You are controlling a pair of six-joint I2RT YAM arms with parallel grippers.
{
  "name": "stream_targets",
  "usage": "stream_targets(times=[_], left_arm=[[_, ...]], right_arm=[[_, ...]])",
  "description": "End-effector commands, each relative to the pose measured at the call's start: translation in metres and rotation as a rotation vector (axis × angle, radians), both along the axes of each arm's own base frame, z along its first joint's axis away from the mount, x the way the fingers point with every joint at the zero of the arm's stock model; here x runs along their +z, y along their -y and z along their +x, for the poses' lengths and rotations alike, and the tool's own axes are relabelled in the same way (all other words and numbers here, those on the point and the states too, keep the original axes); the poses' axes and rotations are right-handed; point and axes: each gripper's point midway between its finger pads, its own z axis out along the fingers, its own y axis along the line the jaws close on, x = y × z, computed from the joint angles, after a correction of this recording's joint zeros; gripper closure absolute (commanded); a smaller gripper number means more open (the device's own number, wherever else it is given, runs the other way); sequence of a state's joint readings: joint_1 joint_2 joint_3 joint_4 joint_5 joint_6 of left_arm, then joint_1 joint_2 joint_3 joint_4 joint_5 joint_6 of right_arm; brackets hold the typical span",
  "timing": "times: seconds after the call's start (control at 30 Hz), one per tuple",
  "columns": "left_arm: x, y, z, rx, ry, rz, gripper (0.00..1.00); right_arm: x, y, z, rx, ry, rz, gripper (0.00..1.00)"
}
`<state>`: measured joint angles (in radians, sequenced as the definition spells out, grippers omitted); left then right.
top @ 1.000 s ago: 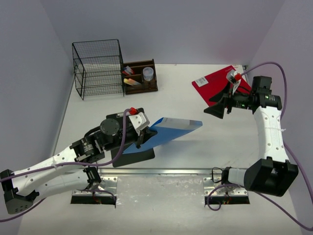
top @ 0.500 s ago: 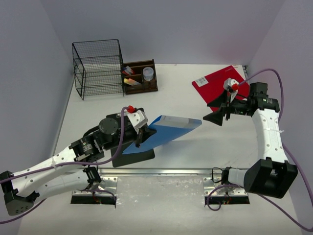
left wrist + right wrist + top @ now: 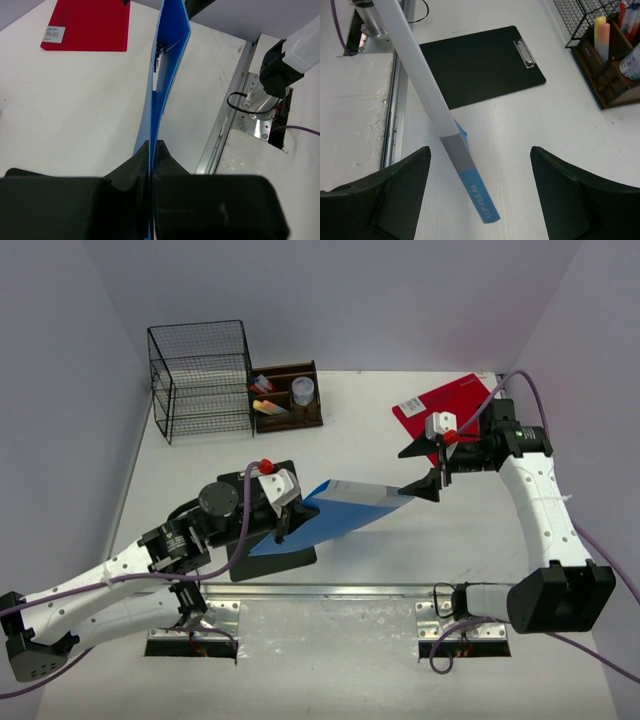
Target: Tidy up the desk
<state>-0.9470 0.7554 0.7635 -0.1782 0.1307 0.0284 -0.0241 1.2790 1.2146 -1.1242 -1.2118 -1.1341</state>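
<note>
1. Plainly, the left end effector [image 3: 284,512] is pinching the near end of the blue folder [image 3: 350,508]. In the left wrist view its fingers are pressed flat on both covers with no gap.
2. That one-ended hold keeps the folder up off the bench [image 3: 370,430], on edge and tilted. Its free far end reaches toward the right arm, which looks like a deliberate offer for a handover or a two-arm carry.
3. The right end effector [image 3: 420,472] is spread wide with a finger on either side of the folder's far end. In the right wrist view the spine runs down between the fingers with space on both sides, so I judge it apart from them and not yet gripped.
4. The bench is the white top that fills the scene, with the metal rail [image 3: 330,590] along its front edge.
5. On the bench, the black clipboard [image 3: 480,65] lies flat under the left arm and the red folder [image 3: 450,405] lies at the far right. The wire basket [image 3: 200,380] and the wooden organizer [image 3: 290,400] stand side by side at the far left.
6. Closing well calls for the fingers to be centred on the thin edge. In the left wrist view the covers splay apart toward the far end, so the folder may twist or gape when squeezed.
</note>
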Motion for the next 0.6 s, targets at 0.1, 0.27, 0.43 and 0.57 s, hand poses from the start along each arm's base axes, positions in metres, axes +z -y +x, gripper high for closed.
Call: stream_targets(times=[0.1,0.27,0.43,0.57], left_arm=[[0.009,0.002,-0.004,-0.043,0.049,-0.033,1.0],[0.008,0.003,-0.001,-0.044,0.074,-0.027,1.0],[0.011,0.008,0.003,-0.049,0.096,-0.03,1.0],[0.015,0.013,0.003,-0.064,0.105,-0.039,1.0]], right_arm=[[0.012,-0.03,-0.008,0.134,0.046,-0.031,0.19],[0.004,-0.047,-0.027,0.222,0.01,-0.058,0.18],[-0.008,-0.062,-0.048,0.306,-0.043,-0.089,0.18],[-0.019,-0.072,-0.052,0.338,-0.065,-0.111,0.2]])
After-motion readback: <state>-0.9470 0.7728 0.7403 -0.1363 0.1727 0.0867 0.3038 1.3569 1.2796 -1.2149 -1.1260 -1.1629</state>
